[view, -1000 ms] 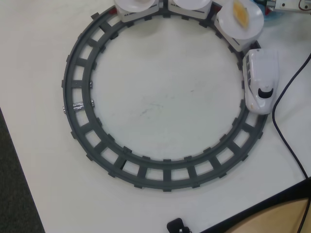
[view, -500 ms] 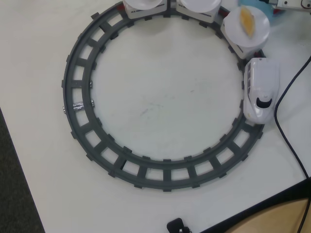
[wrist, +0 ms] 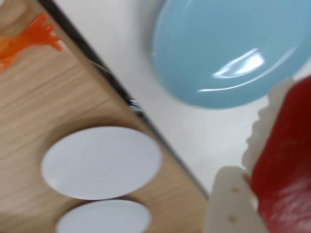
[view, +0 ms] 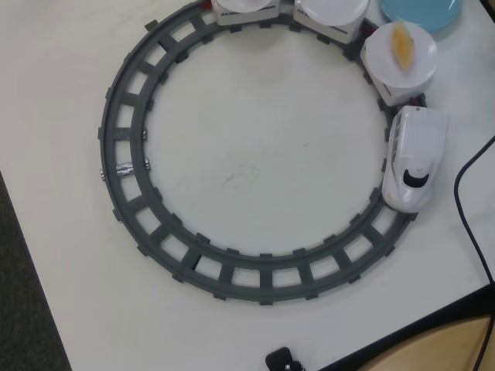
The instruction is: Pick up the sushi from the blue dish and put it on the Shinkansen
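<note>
Wrist view, lower right of the frame: the gripper (wrist: 252, 194) is closing its white fingers (wrist: 228, 204) on the sushi (wrist: 284, 170), a red oblong piece filling the right edge, blurred by closeness; the jaws are standing only as far apart as the piece between them. Beyond it, in the upper right, the blue dish (wrist: 228, 48) is lying on the white table (wrist: 194, 131), its visible part showing bare. At left, past a dark table edge, a wooden surface (wrist: 73, 97) is carrying two white discs (wrist: 102, 162) and, in the upper left corner, an orange piece (wrist: 29, 39).

Overhead view: the grey track (view: 124, 170) is forming a ring on the table. The Shinkansen (view: 414, 158) is sitting on the track at the right of the frame, nose pointing down. Behind it, the first plate (view: 387, 66) is holding a yellow-orange piece (view: 402, 42); two further plates (view: 329, 11) are running along the top edge. The dish is showing partly in the upper right corner. The gripper is not appearing in this view.
</note>
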